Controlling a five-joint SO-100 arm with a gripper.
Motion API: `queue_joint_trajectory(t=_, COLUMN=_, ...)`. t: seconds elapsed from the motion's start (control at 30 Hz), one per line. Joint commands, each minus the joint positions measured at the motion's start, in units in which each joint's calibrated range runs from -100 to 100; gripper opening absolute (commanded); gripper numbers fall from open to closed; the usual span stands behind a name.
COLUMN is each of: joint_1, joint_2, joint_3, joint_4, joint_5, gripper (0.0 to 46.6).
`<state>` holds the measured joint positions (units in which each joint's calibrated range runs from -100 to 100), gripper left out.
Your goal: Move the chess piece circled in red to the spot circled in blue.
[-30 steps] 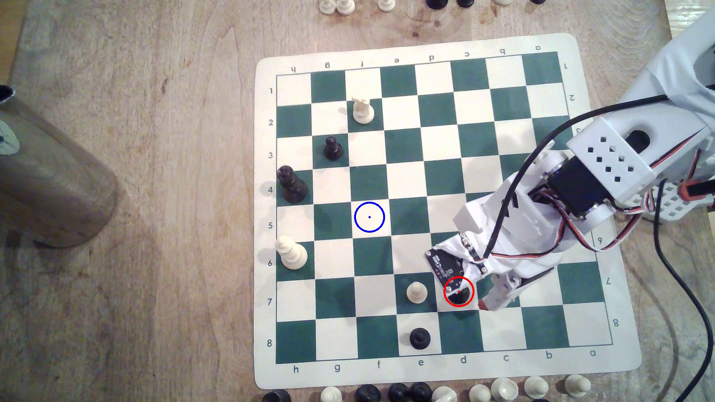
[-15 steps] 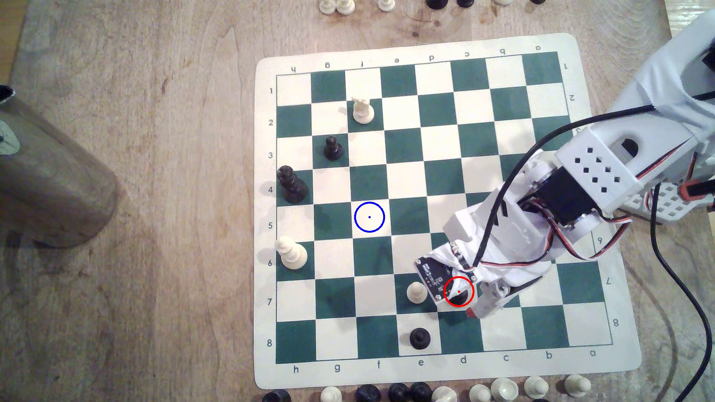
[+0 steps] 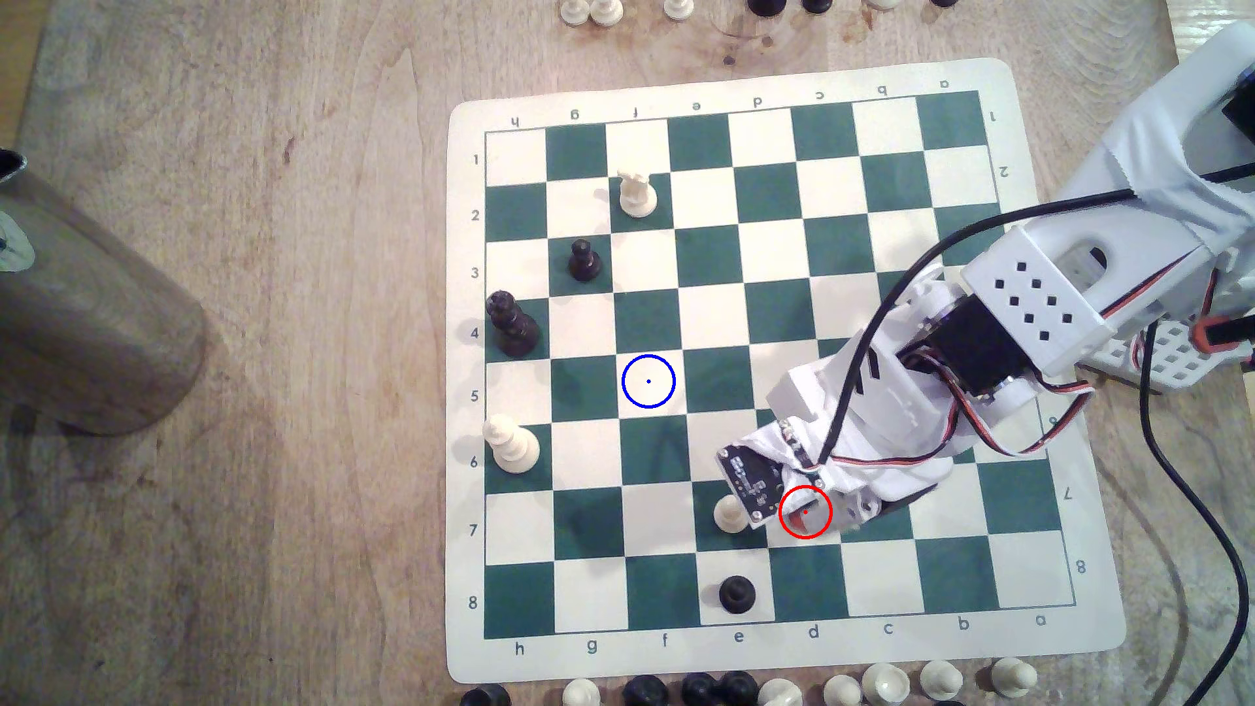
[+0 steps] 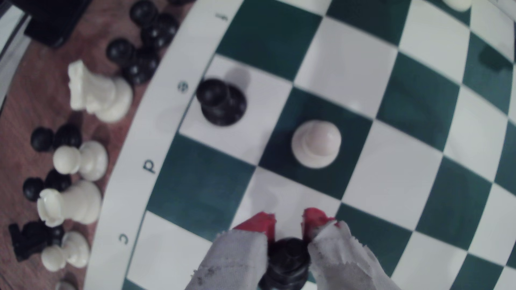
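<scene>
Your chess piece (image 4: 287, 262) stands upright on its round base on the white d7 square, long axis vertical, head toward the wrist camera. In the wrist view it sits between the two red-tipped fingers (image 4: 261, 224) of your gripper (image 4: 289, 223), well back from the tips, and both cloth-wrapped fingers look to touch its sides. You cannot tell whether the jaws have fully clamped or only bracket it. In the exterior view the red ring (image 3: 805, 512) is mostly covered by the gripper (image 3: 811, 519). The spot (image 3: 648, 381) lies well apart toward the exterior view's left, on f5. A white pawn (image 3: 730, 514) stands just beside, on e7.
</scene>
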<state>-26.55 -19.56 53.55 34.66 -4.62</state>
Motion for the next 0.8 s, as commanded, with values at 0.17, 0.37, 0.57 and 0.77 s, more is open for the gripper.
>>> queue_joint_trajectory(t=0.17, joint_1=-0.63, joint_2=-6.16, joint_3=-5.41, joint_4=2.77, joint_5=-0.39, gripper=0.3)
queue_joint_trajectory(t=0.37, joint_1=-0.55, joint_2=-12.44, joint_3=-10.66, joint_4=5.47, joint_5=-2.34, gripper=0.3)
queue_joint_trajectory(t=0.57, joint_1=0.93, joint_2=-16.60, joint_3=-11.39, joint_4=2.85, joint_5=-3.52, gripper=0.3)
queue_joint_trajectory(t=0.77, joint_1=6.25, joint_2=-17.62, joint_3=-5.04, joint_4=-8.29, joint_5=-3.57, gripper=0.3)
